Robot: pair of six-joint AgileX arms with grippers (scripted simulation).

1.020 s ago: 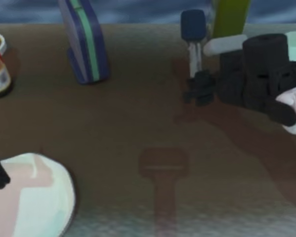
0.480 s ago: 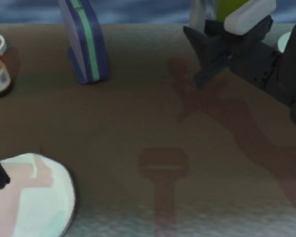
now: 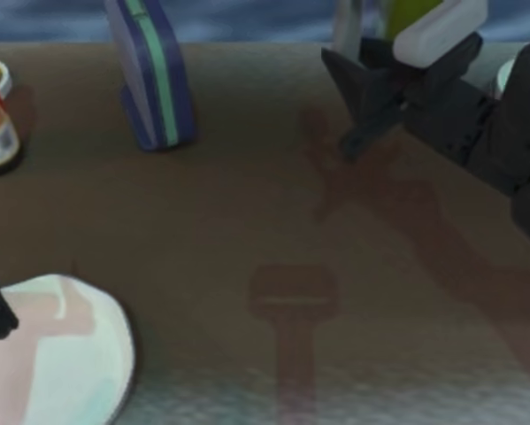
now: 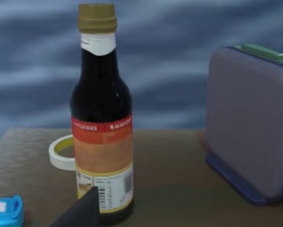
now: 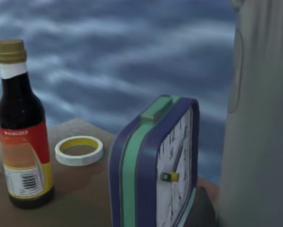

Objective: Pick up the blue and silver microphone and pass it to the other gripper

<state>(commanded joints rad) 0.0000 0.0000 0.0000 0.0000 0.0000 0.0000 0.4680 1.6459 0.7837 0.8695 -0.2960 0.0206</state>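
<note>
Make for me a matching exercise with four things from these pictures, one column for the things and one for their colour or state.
Things:
1. bottle
2. clock
3. tape ring
4. microphone

Colour or state:
a. blue with a green stripe
b. held above the table by the right end effector
c. dark, with a tan cap and a red and orange label
d. white outside, yellow inside

Pairs: 1-c, 2-a, 3-d, 4-b. The left arm is parked at the near left.
</note>
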